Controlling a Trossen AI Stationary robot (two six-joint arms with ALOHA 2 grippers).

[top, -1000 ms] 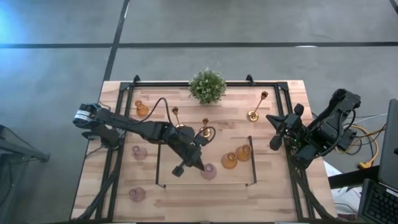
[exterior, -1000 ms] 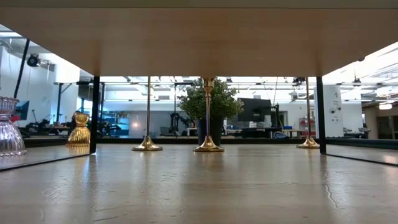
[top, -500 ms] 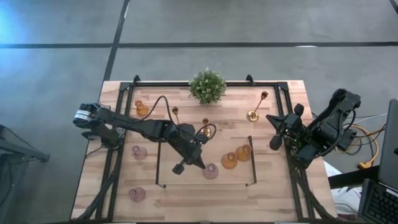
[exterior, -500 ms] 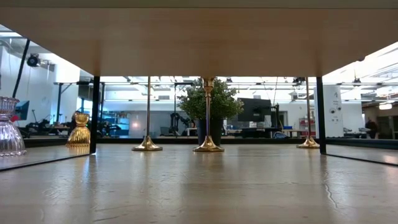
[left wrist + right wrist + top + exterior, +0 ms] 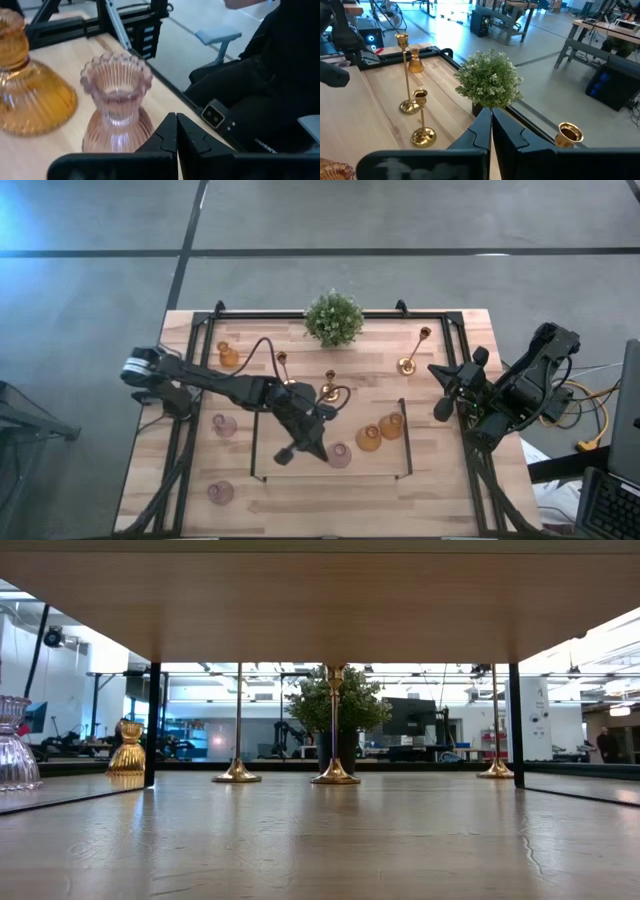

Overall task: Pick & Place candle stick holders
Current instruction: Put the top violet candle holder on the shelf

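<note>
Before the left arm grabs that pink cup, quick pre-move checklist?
1. Left end effector next to the pink cup: ok.
2. Fingers open for the grasp: not ok, they are shut and empty.
3. Cup upright: ok.
4. Gap to the amber cup beside it: cannot tell, they look close.
5. Right end effector shut, parked at the table's right edge: ok.

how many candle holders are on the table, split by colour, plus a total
Gold candlesticks: 3
Pink glass cups: 3
Amber glass cups: 3
Total: 9
</note>
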